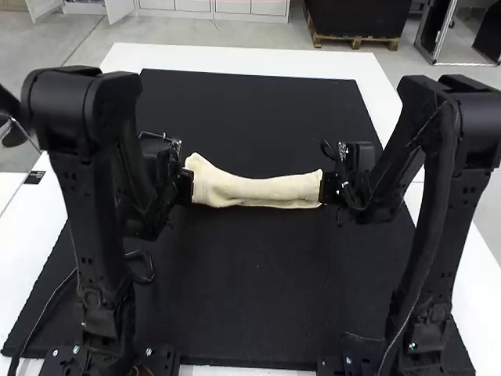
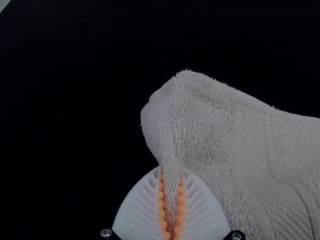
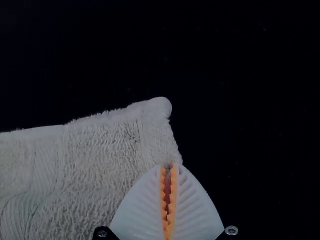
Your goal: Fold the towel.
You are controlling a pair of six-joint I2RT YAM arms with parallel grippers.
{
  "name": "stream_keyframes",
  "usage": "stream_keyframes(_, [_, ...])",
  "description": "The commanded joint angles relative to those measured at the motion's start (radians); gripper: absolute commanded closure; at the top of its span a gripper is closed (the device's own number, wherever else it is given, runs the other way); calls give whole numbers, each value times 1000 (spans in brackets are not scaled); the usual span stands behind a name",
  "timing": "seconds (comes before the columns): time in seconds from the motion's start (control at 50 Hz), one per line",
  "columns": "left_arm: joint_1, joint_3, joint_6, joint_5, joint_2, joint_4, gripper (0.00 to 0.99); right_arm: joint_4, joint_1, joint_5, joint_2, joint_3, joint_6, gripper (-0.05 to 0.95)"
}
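Cream towel [image 1: 258, 190] strung across black mat [image 1: 250, 290], left gripper [image 2: 172, 172] pinching a gathered end, right gripper [image 3: 169, 167] nipping only an edge, so overpulling could slip that side free.

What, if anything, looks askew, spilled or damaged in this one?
The towel looks uneven: its end at the left gripper flares out and bunches where pinched, while its end at the right gripper looks straighter. No spill or damage stands out.

The towel [image 1: 258, 189] is cream with ribbed bands, the fingers [image 2: 137, 212] white (pads [image 2: 162, 202] orange), the mat [image 1: 250, 290] black, the table [image 1: 235, 62] white.
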Motion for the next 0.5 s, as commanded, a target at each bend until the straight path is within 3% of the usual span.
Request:
stream_keyframes(0.0, [7,20,0,-4,42,45,966,10,2,19,11,-9,-7,918])
stream_keyframes(0.26, [5,21,0,-7,144,194,967,21,5,19,25,-10,-8,918])
stream_keyframes(0.48, [8,58,-2,-5,199,209,967,30,5,20,36,-13,-10,918])
